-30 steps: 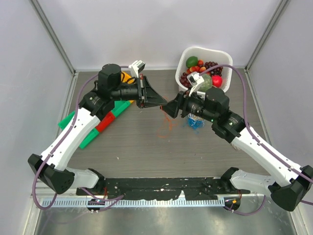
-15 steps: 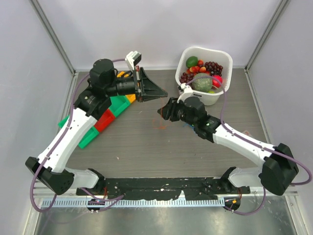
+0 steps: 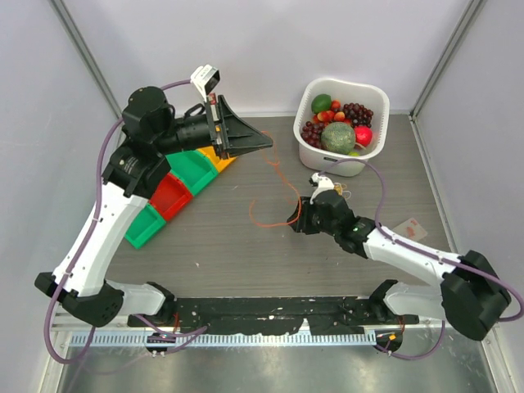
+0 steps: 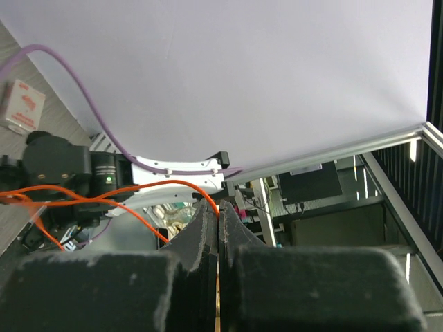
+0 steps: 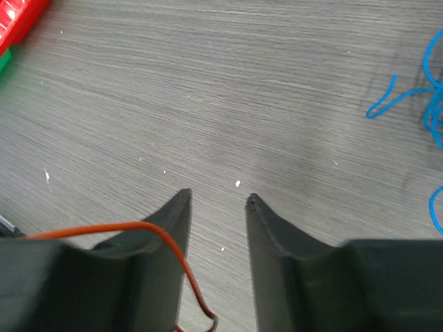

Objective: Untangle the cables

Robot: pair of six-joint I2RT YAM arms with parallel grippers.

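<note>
A thin orange cable (image 3: 255,223) runs slack from my raised left gripper (image 3: 267,144) down across the table to my right gripper (image 3: 294,221). In the left wrist view the left gripper (image 4: 219,206) is shut on this orange cable (image 4: 138,185), pinched at the fingertips. The right gripper (image 5: 218,197) sits low over the table with its jaws apart. The orange cable (image 5: 181,259) drapes over its left finger and hangs down between the jaws, not pinched. Loose blue cables (image 5: 430,104) lie on the table to the right.
A white basket (image 3: 304,98) of fruit stands at the back right. Green, red and orange bins (image 3: 164,196) lie under the left arm. A small card (image 3: 409,229) rests on the table to the right. A red bin corner (image 5: 17,17) shows far left.
The left gripper has lifted, drawing the orange cable out. The right arm has swung down toward the near table, and its jaws have narrowed.
</note>
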